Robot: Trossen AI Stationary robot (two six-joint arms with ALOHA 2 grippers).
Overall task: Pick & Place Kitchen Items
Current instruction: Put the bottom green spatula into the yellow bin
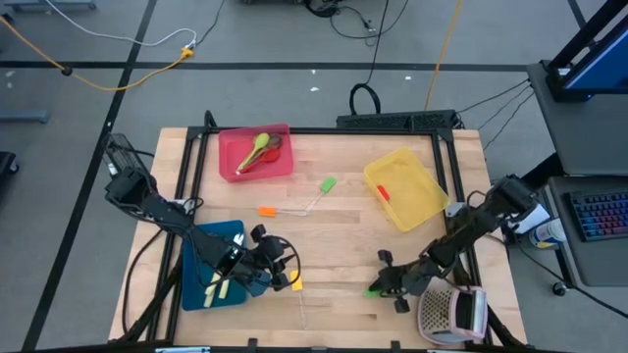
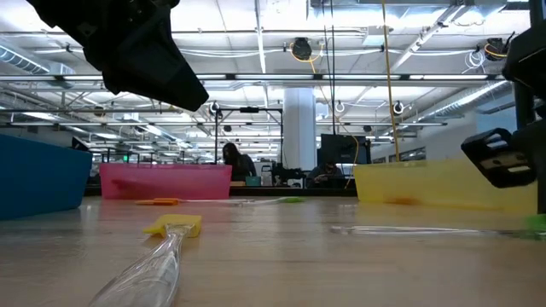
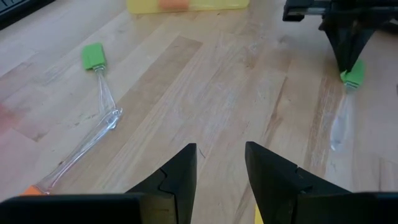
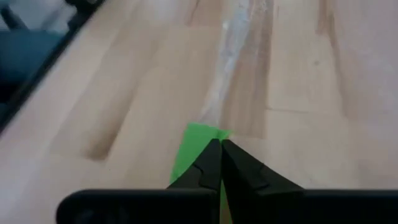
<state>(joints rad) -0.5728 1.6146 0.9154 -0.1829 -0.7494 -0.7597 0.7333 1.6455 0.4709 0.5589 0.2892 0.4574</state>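
Your right gripper [image 4: 219, 163] is pinched tight on the green spatula head [image 4: 189, 152], pinkish box [image 1: 451, 314] just beside. Left gripper [image 3: 221, 168] hangs part-open, empty; the high and low views show the yellow spatula [image 2: 174, 226] nearby.

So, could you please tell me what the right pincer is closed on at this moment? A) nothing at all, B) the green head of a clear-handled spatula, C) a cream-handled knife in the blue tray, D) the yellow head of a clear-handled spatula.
B: in the right wrist view the right pincer has its tips pinched together on the green spatula head, whose clear handle runs away across the table; the high view puts this near the front right.
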